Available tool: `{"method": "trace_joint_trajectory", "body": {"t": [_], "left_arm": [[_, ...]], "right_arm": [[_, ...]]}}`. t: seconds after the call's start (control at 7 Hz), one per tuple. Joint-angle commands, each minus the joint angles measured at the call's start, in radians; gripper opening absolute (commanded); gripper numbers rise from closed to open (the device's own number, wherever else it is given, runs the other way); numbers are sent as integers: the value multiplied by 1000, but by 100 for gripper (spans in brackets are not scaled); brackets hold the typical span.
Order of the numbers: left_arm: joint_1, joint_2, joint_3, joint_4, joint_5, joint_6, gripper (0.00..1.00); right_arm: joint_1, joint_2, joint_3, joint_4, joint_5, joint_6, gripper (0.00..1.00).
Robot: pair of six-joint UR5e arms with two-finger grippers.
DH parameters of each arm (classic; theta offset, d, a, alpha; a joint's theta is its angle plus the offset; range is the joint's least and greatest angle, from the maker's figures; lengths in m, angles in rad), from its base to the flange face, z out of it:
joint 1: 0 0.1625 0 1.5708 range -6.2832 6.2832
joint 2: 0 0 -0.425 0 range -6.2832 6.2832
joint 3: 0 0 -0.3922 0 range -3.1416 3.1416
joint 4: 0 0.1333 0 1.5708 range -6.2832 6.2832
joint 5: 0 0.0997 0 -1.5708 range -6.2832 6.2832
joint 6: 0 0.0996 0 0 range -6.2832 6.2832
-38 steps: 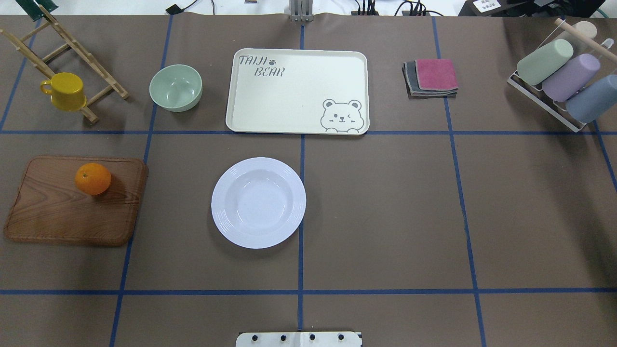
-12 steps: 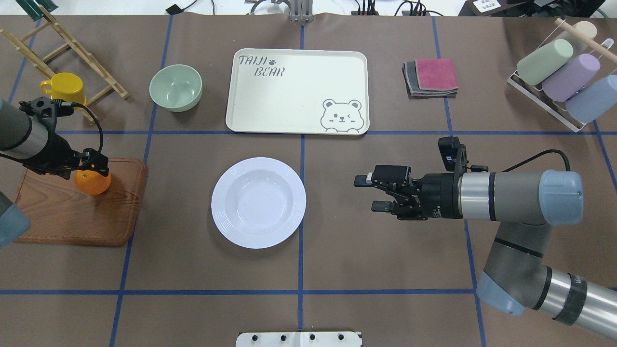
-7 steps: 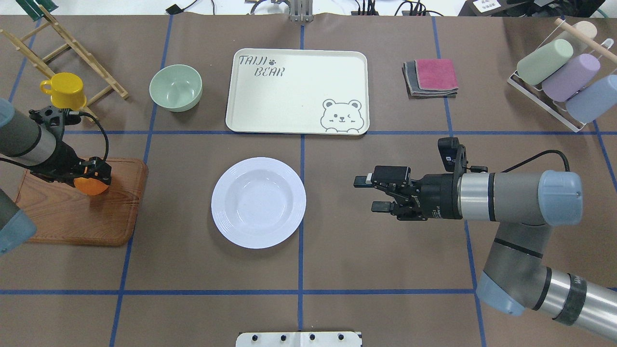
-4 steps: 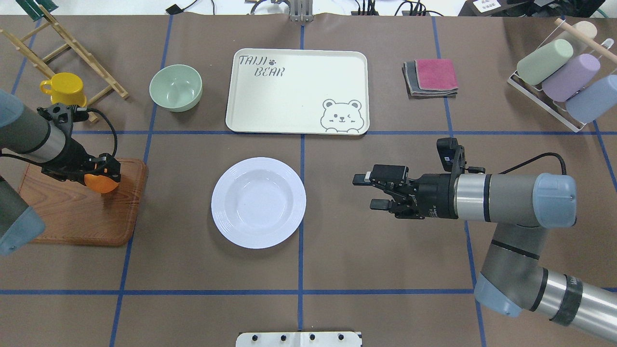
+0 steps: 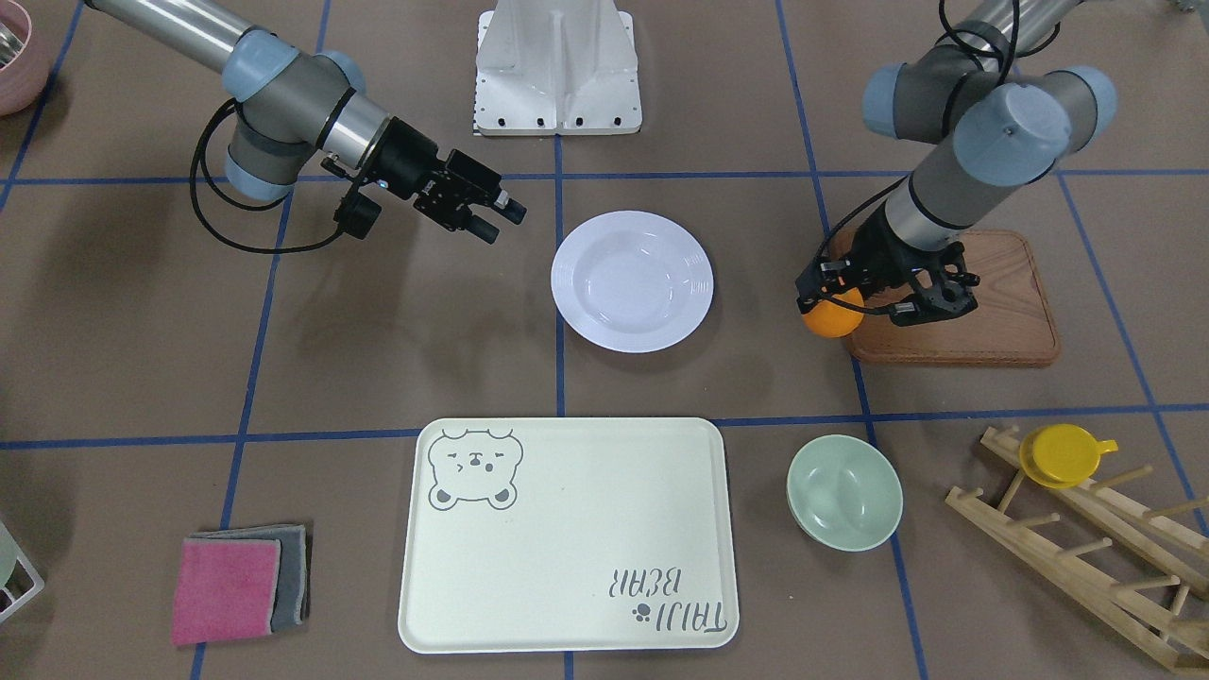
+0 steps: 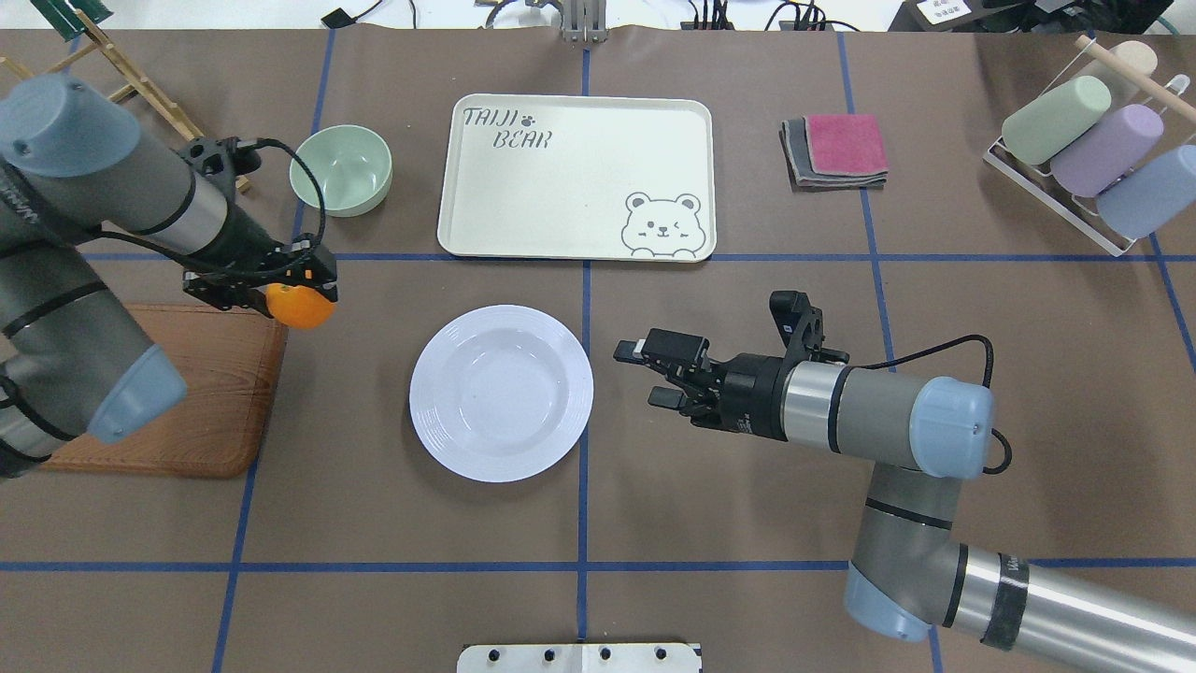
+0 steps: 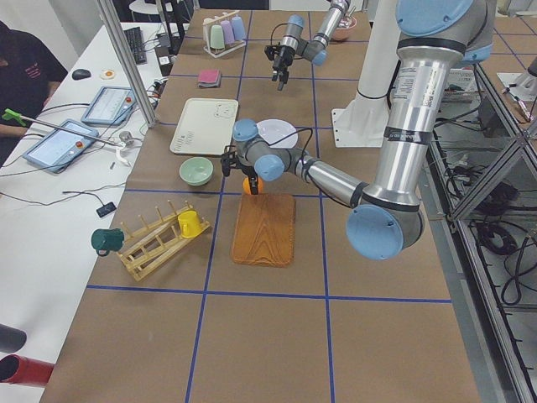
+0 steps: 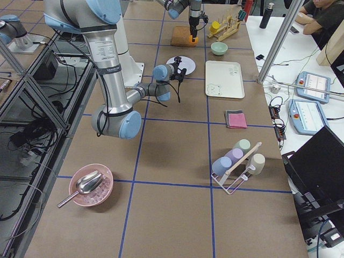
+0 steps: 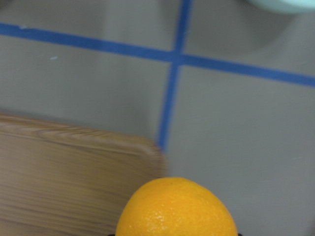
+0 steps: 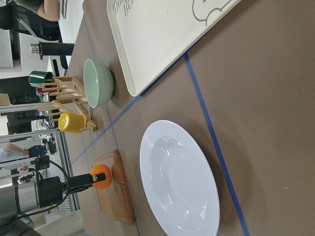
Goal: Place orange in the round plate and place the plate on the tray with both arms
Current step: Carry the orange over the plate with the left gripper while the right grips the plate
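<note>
The step in hand appears to be the first one: bringing the orange to the plate. At the left, the left pincer (image 6: 301,292) is clenched on the orange (image 6: 301,310) from above. The fruit sits between its fingers and hangs clear of the surface (image 6: 729,505), over the corner of the wooden board (image 6: 187,402) nearest the plate. In the left wrist view the fruit's top fills the bottom edge, with the board's rounded corner and bare surface beneath it.

Next to the right, well apart from the fruit, the round plate (image 6: 501,393) lies flat on the surface with nothing in it. The next move likely calls for carrying the orange across that gap until it is over the sunken centre. It should then come down low before the fingers let go, since a round fruit dropped on the ridged rim could roll out.

Further right, the right pincer (image 6: 645,374) is released, jaws spread and empty. It is pointed at the plate's right rim and is near it but not touching.

Beyond the plate, the tray (image 6: 561,178) waits bare, and getting the plate onto it will probably need a grip on opposite rims.
</note>
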Motion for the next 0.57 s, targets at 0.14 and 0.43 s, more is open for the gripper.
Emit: {"method": "trace_joint_trajectory", "body": {"t": [0.14, 0.43], "left_arm": [[163, -133, 4, 61, 141, -135, 75], [239, -168, 32, 60, 212, -178, 78]], "right_arm": [[-42, 61, -80, -3, -73, -84, 100], [-56, 62, -85, -8, -99, -86, 100]]}}
